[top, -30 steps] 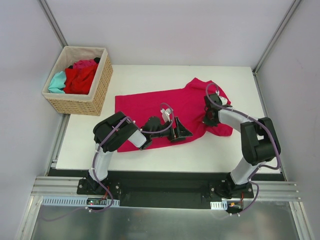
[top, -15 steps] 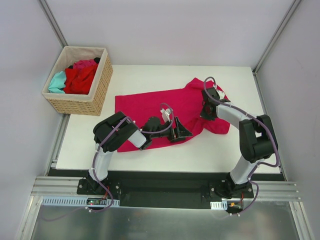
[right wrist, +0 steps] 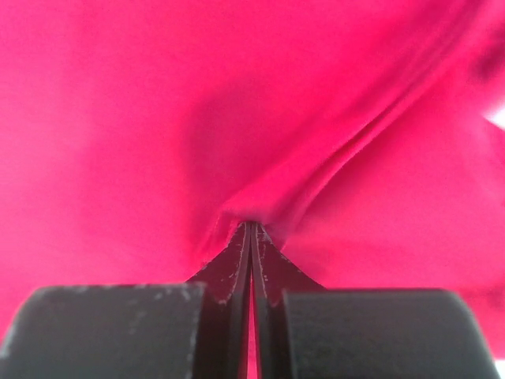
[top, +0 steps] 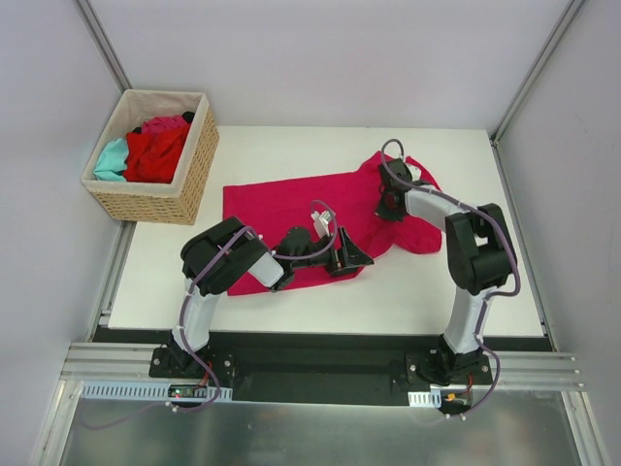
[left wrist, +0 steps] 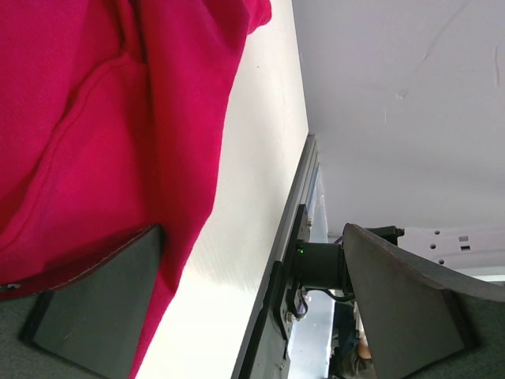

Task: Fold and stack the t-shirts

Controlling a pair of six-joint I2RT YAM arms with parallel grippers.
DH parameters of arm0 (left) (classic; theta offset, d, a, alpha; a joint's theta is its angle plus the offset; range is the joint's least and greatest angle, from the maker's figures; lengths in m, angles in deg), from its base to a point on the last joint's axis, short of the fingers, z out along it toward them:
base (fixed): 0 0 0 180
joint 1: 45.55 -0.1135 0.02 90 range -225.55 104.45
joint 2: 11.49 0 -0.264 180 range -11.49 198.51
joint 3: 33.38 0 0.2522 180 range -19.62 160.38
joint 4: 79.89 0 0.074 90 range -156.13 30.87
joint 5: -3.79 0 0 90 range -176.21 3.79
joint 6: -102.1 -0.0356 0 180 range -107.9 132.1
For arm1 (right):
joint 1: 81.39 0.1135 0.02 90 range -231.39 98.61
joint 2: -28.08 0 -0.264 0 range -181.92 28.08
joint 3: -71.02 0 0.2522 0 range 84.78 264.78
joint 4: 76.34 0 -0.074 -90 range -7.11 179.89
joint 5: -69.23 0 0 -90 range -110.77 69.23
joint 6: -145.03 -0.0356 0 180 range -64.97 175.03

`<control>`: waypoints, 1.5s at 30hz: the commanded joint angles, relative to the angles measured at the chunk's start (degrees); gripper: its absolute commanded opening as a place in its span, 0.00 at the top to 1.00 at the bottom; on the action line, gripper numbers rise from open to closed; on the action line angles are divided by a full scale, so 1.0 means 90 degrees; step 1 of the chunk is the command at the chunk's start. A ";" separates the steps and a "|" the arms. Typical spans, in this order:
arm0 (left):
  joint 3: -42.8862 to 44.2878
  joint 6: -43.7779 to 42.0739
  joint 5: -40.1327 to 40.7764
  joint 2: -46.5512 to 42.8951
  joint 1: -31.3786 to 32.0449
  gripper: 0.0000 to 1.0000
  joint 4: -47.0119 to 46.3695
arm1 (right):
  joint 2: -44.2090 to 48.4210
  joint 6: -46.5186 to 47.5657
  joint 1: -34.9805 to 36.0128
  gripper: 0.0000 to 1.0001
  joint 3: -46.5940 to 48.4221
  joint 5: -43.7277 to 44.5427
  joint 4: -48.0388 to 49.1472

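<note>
T-shirts, far-left group: a teal t-shirt (top: pixel 112 158), a red t-shirt (top: pixel 155 153) and a pink t-shirt (top: pixel 165 123) lie bunched together in the wicker basket (top: pixel 155 204). The basket stands just beside the far left corner of the tabletop (top: pixel 291 146). Teal is at the basket's left side, red in the middle, and pink toward its far wall.

Magenta t-shirt (top: pixel 291 199): lies on the tabletop, mostly flat. It runs from left of centre across to the right half, and its right end is rumpled and raised toward the far right. Its near hem reaches toward the near edge under the left arm.

Left pincer (top: pixel 354 257) (left wrist: pixel 252 308): low over the near part of the magenta t-shirt, about mid-tabletop. Jaws are spread as wide as they go, with nothing gripped. In the left wrist view one finger (left wrist: pixel 99 300) sits at the shirt's hem with cloth lying against it. The other finger (left wrist: pixel 402 308) stands clear of the cloth on the side toward the near edge, with bare tabletop between the two.

Right pincer (top: pixel 386 209) (right wrist: pixel 251 229): at the right end of the magenta t-shirt. Jaws are closed tight on a pinch of the cloth. In the right wrist view creases fan out from the fingertips, and magenta cloth fills the rest of that view.
</note>
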 commanded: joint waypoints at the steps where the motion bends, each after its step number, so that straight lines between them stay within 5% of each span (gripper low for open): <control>1: -0.0178 -0.0250 -0.0212 0.0166 -0.0050 0.03 0.0313 | -0.0345 -0.0114 0.0084 0.99 0.0665 -0.0292 0.0543; 8: -0.0188 -0.0299 -0.0212 0.0078 -0.0060 0.03 0.0371 | -0.0307 0.0080 0.0221 0.99 0.1037 -0.0313 0.0436; 13: -0.0217 -0.0367 -0.0251 -0.0028 -0.0040 0.03 0.0439 | 0.0743 0.0354 0.0289 0.97 0.0084 0.0135 0.0318; 14: -0.0227 -0.0396 -0.0251 -0.0048 -0.0040 0.03 0.0449 | 0.0960 0.0499 0.0318 0.90 -0.0133 0.0436 0.0318; 15: -0.0247 -0.0454 -0.0232 -0.0087 -0.0040 0.03 0.0488 | 0.1253 0.0559 0.0309 0.64 -0.0299 0.0526 0.0270; 20: -0.0247 -0.1020 -0.0047 -0.0867 -0.0040 0.03 0.1862 | 0.2806 0.0901 0.0308 0.01 -0.1003 0.1024 -0.0402; 26: 0.1157 -0.2260 0.0266 -0.2352 -0.0021 0.01 0.5907 | 0.4038 0.0794 -0.0168 0.03 -0.1696 0.1027 -0.0590; 33: 0.2642 -0.3296 0.1230 -0.3650 -0.0060 0.01 0.8267 | 0.4186 0.0472 -0.0921 0.03 -0.2642 0.0314 -0.0162; 45: 0.1317 -0.3160 0.2757 -0.5165 -0.0665 0.01 0.8965 | 0.3073 0.0267 -0.1478 0.04 -0.2908 -0.0820 0.0855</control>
